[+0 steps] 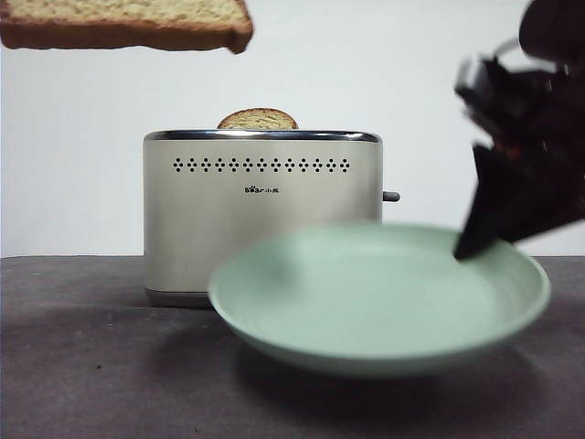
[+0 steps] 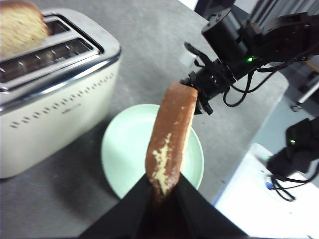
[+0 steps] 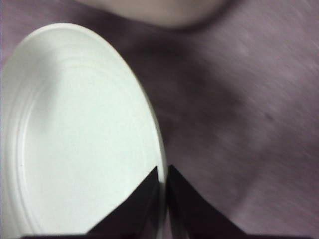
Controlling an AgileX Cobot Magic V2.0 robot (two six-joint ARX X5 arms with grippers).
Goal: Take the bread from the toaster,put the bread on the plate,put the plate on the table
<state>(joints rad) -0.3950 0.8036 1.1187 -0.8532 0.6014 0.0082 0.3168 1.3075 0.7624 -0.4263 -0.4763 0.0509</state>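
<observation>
Behind my workspace stands a plain white wall (image 1: 82,137), evenly lit and bare, meeting the far edge of the dark grey-brown matte tabletop (image 1: 73,366) in a straight level line. The tabletop's surface looks slightly rough, with soft shadows lying across it. From my left wrist I see the tabletop's corner (image 2: 279,84) and, beyond it, a pale blue-grey floor (image 2: 294,124). Near that edge lies a white flat surface (image 2: 259,209) with dark cables (image 2: 279,186) trailing over it. At the upper corner hang dark vertical folds, blurred, possibly a curtain (image 2: 279,10).
</observation>
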